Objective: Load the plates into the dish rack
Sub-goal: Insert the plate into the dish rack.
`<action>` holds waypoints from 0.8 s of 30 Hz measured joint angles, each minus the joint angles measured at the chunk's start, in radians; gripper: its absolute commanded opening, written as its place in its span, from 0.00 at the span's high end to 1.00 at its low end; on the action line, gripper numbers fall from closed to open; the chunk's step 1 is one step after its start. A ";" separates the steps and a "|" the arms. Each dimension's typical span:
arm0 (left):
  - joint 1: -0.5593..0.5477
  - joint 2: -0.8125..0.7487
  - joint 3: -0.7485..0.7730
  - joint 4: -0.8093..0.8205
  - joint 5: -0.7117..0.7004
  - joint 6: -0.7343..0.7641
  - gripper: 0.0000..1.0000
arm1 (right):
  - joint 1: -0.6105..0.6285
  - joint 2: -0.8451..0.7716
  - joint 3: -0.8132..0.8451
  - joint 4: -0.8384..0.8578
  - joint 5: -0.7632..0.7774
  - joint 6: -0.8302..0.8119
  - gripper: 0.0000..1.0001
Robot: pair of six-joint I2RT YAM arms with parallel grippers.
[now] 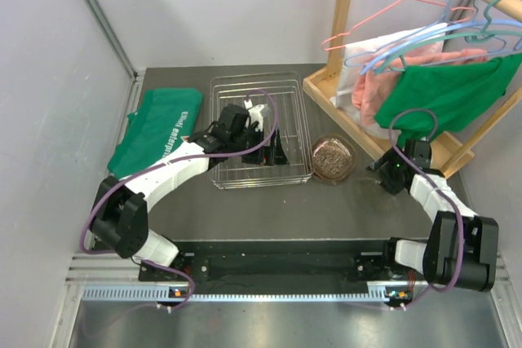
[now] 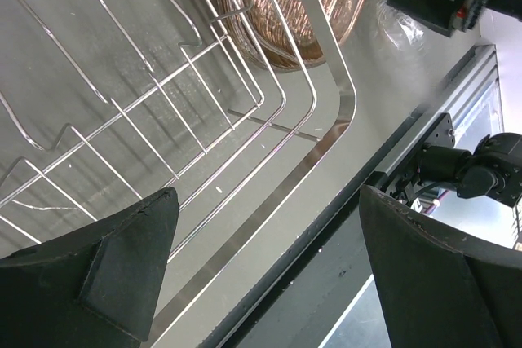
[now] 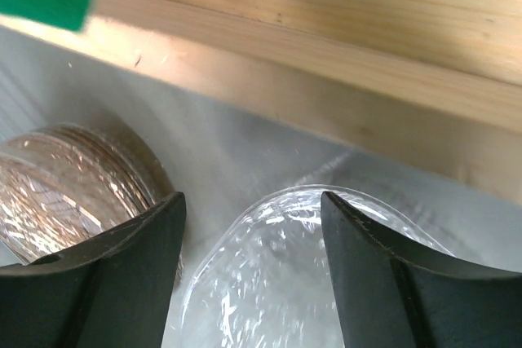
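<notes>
1. Left gripper (image 2: 267, 193): jaws spread wide, nothing between them. It hangs over the dish rack (image 2: 324, 46), above the near right corner of the wire floor.

2. Right gripper (image 3: 251, 201): fingers (image 3: 106, 275) partly apart, low over a clear glass plate (image 3: 277, 283). The plate lies in the gap and runs on behind the right-hand finger. Whether the fingers press on it cannot be told.

3. Clear glass plate: on the table (image 1: 269, 209), near the foot of the wooden frame (image 1: 344, 6), just beside the brown stack.

4. Brown plates (image 1: 333, 158): a stack of tinted, patterned glass plates lying flat on the table. They sit just outside the rack's right rim, between the rack and the right gripper.

5. Dish rack: silver wire, rectangular, with upright tines and a raised rim. It stands mid-table with the left arm reaching across it.

6. Green bag (image 1: 155, 128): lying flat to the left of the rack, white lettering on it.

7. Wooden frame: standing at the far right of the table. Its rail carries wire hangers, a green garment (image 1: 449, 91) and a pink one (image 1: 400, 79).
</notes>
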 measured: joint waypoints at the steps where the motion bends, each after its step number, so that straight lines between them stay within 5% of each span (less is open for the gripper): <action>1: 0.000 0.000 0.000 0.000 0.000 0.000 0.04 | 0.000 -0.019 0.000 -0.014 0.006 -0.010 0.32; 11: 0.000 0.000 0.000 0.000 0.000 -0.008 0.05 | 0.000 -0.142 0.018 -0.118 0.028 -0.063 0.29; 24: 0.000 -0.011 0.000 -0.007 -0.019 0.003 0.04 | -0.043 -0.298 0.133 -0.498 0.246 -0.038 0.19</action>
